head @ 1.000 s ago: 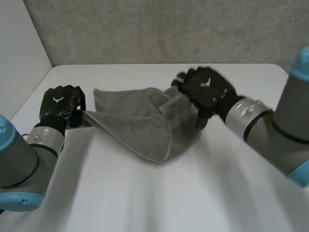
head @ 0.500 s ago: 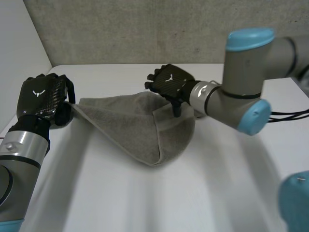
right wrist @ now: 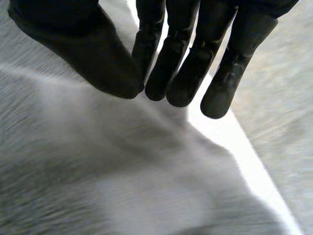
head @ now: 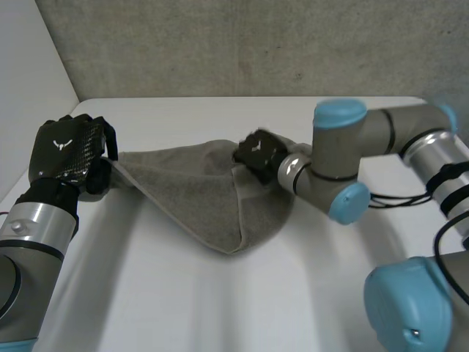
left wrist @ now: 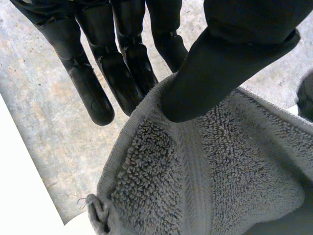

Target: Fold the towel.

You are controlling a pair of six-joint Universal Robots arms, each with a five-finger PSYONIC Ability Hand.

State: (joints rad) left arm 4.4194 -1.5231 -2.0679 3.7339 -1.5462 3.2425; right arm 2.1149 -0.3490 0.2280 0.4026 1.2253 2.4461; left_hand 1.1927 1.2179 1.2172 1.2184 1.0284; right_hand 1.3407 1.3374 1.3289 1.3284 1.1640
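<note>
A grey towel [head: 198, 183] lies bunched on the white table [head: 220, 301], folded to a point toward the front. My left hand [head: 66, 150] holds the towel's left corner lifted off the table. In the left wrist view its thumb [left wrist: 220, 63] presses the towel's hem [left wrist: 195, 161] against the fingers [left wrist: 122, 73]. My right hand [head: 256, 150] is down on the towel's right side, on the upper fold. In the right wrist view its thumb and fingers [right wrist: 181, 73] are drawn together, and a ridge of towel [right wrist: 98, 171] rises to their tips.
My right arm [head: 344, 161] reaches in across the back right of the table. A concrete wall [head: 256, 44] stands behind the table's far edge. Bare table stretches in front of the towel, and a strip of it [right wrist: 234, 132] shows beside the right hand.
The right hand has come down lower onto the towel's right fold and closed its thumb and fingers, which were open before. The left hand still holds the raised corner.
</note>
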